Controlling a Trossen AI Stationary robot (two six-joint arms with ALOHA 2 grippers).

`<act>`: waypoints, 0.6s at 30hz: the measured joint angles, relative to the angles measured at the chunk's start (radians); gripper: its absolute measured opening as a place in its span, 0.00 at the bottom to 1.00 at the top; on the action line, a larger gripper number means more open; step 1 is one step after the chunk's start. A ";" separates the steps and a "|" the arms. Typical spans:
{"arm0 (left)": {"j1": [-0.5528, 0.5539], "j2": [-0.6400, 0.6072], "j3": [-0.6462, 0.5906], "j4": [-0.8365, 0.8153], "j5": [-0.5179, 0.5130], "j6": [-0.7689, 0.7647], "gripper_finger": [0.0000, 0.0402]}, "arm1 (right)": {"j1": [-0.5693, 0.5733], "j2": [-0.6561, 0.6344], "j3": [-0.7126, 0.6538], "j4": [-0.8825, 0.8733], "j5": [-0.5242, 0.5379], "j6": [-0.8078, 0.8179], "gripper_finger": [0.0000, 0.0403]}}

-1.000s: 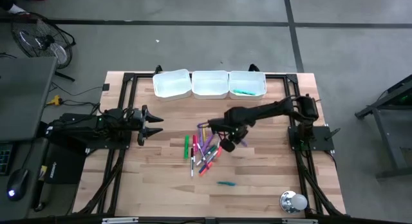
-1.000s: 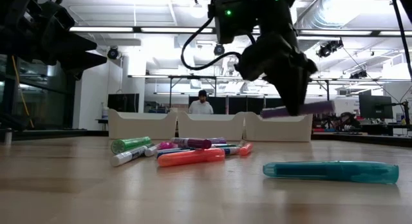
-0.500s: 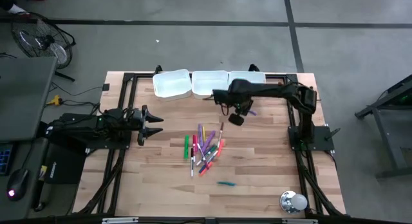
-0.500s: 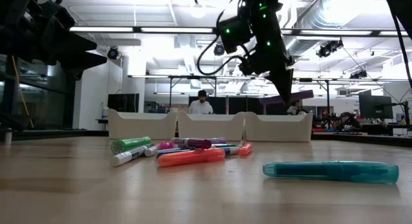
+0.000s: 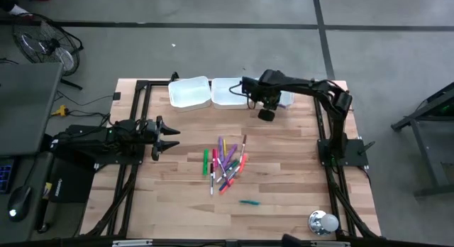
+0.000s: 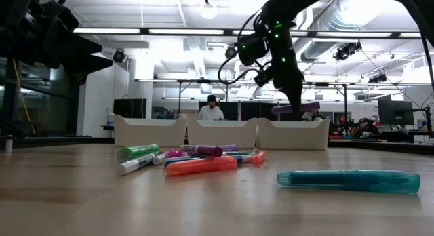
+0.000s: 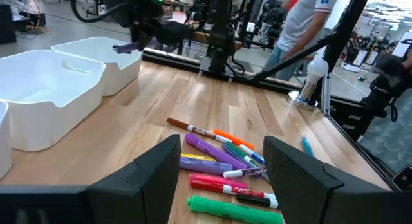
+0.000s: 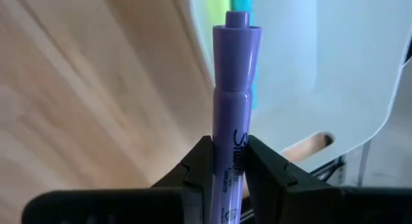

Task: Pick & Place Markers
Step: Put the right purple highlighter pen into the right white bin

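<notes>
Several colored markers (image 5: 225, 165) lie in a pile on the wooden table, with a teal one (image 5: 248, 202) apart nearer the front. Three white trays stand in a row at the far edge: left (image 5: 190, 92), middle (image 5: 228, 93), right (image 5: 286, 99). My right gripper (image 5: 267, 111) hangs over the right tray's near edge, shut on a purple marker (image 8: 235, 89). A teal marker (image 8: 243, 1) and a yellow-green one (image 8: 217, 2) lie in that tray. My left gripper (image 5: 167, 137) waits open at the table's left side. My right gripper pinches the purple marker's barrel (image 8: 230, 156) between its two fingers, coming from above at a steep slant and lying across it. The marker is lifted clear and sits nearly level (image 6: 297, 107), its end reaching out over the right tray.
A silver dome-shaped object (image 5: 323, 222) stands at the near right corner. Black frame rails (image 5: 135, 133) run along the table's sides. Bare wood lies between the pile and the trays. A person (image 7: 302, 31) stands beyond the table's right edge.
My right gripper has carried the purple marker from above the pile toward the far edge and the right tray, rising a little and rolling its wrist. The marker has stayed in the grip, clear of the table, and turned about with it.
</notes>
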 joint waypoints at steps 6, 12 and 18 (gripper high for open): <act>0.000 0.000 0.000 0.000 0.000 0.000 0.55 | -0.053 -0.001 0.000 0.078 0.002 -0.168 0.15; 0.000 0.000 0.000 0.000 0.000 0.000 0.55 | -0.093 -0.001 0.000 0.125 -0.056 -0.323 0.15; 0.000 0.000 0.000 0.000 0.000 0.000 0.55 | -0.123 -0.001 -0.006 0.193 -0.090 -0.439 0.15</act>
